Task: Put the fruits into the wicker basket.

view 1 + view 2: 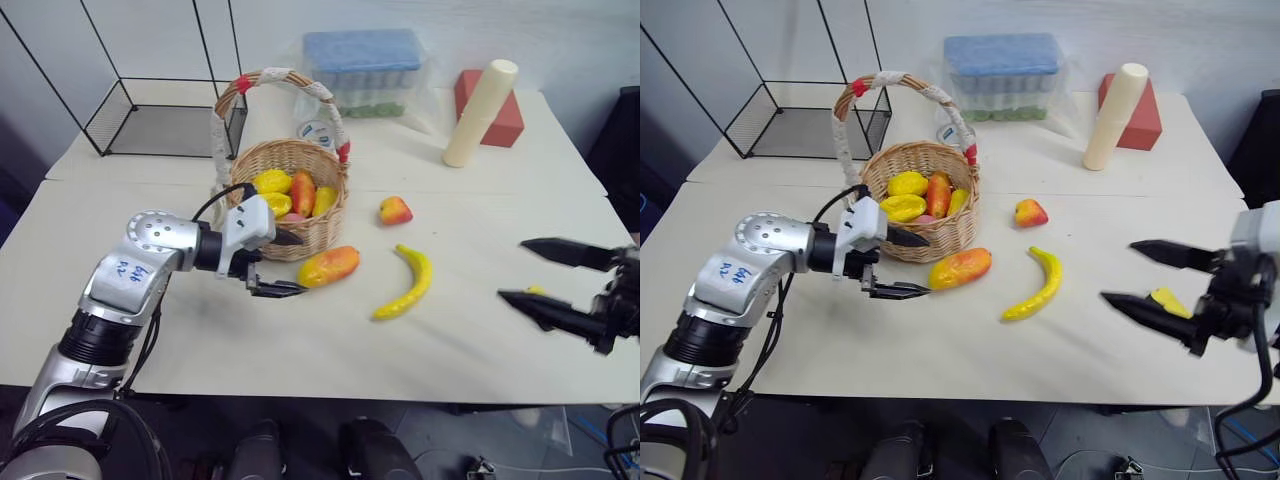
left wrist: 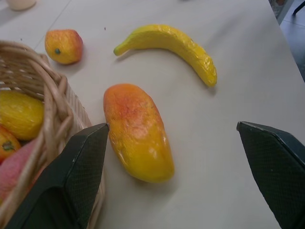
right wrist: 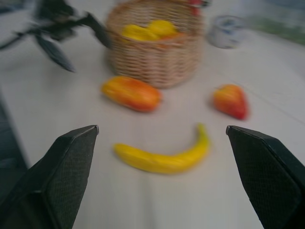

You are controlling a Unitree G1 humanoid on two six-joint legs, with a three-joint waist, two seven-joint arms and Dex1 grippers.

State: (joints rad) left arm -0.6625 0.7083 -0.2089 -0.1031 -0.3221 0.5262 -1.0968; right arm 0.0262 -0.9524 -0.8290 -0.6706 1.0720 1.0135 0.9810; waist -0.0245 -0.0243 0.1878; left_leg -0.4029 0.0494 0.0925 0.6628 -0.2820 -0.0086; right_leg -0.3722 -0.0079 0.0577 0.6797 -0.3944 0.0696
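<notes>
**Mia:** Where is the mango [image 1: 328,266] lying?

**Ben:** It is lying on the white counter [image 1: 300,350], just beside the front of the wicker basket [image 1: 300,215]. The left gripper [image 1: 285,264] is hanging right next to it, on the robot's left side of the mango. Its two black fingers are standing wide apart and are holding nothing. In the left wrist view the mango is sitting between the two fingers, closer to the one by the basket wall. That finger is not touching it.

**Mia:** And the right gripper [image 1: 535,272]?

**Ben:** It is hanging over the right end of the counter, well apart from the fruits. Its fingers are spread wide too, and they are gripping nothing. A little yellow thing [image 1: 1167,300] is peeking out on the counter between them.

**Mia:** How many fruits are lying outside the basket?

**Ben:** Three. One mango, one yellow banana [image 1: 407,283] and one small red-yellow apple [image 1: 395,210]. The banana is lying between the mango and the right gripper. The apple is sitting behind the banana, near the basket.

**Mia:** How many are sitting inside the basket?

**Ben:** I am counting about four or five, yellow ones and red ones. They are piled up, so I cannot tell for sure.

**Mia:** How many baskets?

**Ben:** One.
</notes>
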